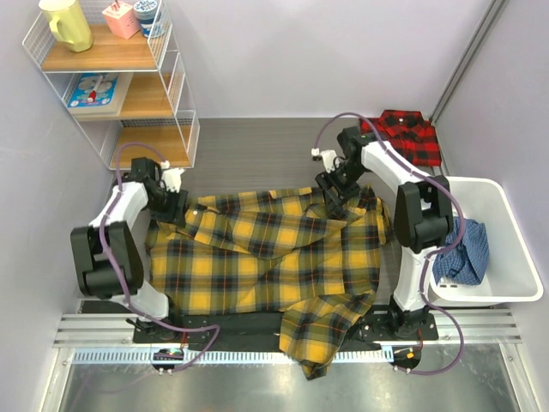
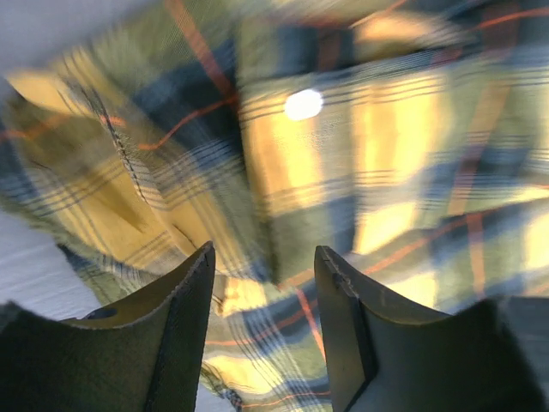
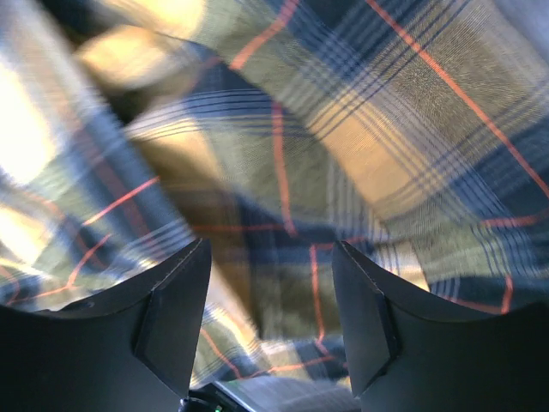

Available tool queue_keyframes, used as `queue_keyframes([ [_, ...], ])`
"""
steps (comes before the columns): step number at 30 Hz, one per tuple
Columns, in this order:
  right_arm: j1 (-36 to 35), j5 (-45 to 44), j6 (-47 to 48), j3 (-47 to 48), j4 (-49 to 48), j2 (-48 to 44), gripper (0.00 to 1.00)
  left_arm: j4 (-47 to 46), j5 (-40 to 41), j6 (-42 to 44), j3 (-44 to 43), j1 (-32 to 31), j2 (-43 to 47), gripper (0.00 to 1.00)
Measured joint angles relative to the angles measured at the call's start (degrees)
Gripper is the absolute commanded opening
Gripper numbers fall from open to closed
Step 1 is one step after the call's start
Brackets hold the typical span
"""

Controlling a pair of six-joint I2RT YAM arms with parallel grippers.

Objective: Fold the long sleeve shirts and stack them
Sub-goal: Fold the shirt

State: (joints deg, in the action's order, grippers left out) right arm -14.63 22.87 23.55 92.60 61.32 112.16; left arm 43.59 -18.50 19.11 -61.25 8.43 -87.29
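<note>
The yellow plaid long sleeve shirt (image 1: pixel 266 257) lies spread out and rumpled across the middle of the table, one sleeve (image 1: pixel 322 335) hanging over the near edge. The red-and-black shirt (image 1: pixel 407 136) lies folded at the back right. My left gripper (image 1: pixel 176 210) hovers at the yellow shirt's far left corner; in its wrist view the jaws (image 2: pixel 264 257) stand open over blurred plaid cloth (image 2: pixel 369 146), pinching nothing. My right gripper (image 1: pixel 337 204) is down at the shirt's far right edge, open (image 3: pixel 270 257), with plaid folds (image 3: pixel 343 154) just beyond its fingers.
A white bin (image 1: pixel 506 249) stands at the right with a blue checked garment (image 1: pixel 463 253) inside. A wire shelf unit (image 1: pixel 111 77) with a yellow mug and small items stands at the back left. A metal rail (image 1: pixel 257 330) runs along the near edge.
</note>
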Motion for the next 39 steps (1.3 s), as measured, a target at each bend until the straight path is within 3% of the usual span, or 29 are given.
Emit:
queue_keyframes([
  [5, -0.24, -4.26, 0.11, -2.12, -2.19, 5.14, 0.62, 0.37, 6.34, -0.22, -2.12, 2.27, -9.79, 0.42],
  [8, -0.11, -6.32, 0.31, -3.04, -2.84, 6.93, 0.62, 1.18, 7.58, 0.31, -7.04, 5.4, -13.07, 0.44],
  [14, 0.13, -5.09, 2.1, -2.4, -1.77, 6.71, 0.62, 5.44, 0.79, 6.91, -16.85, 10.84, -12.15, 0.45],
  [19, 0.13, -1.27, 3.72, 3.04, -0.48, 6.69, 0.62, 9.09, -2.89, 10.27, -23.98, 5.6, -12.5, 0.44],
  [25, 0.13, -0.7, 4.96, 10.64, -3.02, 7.04, 0.64, 8.5, 1.68, 7.1, -24.87, -1.84, -17.53, 0.34],
  [31, 0.11, -1.07, 7.04, 14.88, -5.64, 10.99, 0.68, 8.5, 10.19, 4.48, -24.87, -2.29, -22.34, 0.3],
  [39, -0.02, -4.02, 12.61, 11.52, -7.41, 15.96, 0.65, 8.35, 19.15, 3.56, -24.98, -1.99, -26.43, 0.22],
])
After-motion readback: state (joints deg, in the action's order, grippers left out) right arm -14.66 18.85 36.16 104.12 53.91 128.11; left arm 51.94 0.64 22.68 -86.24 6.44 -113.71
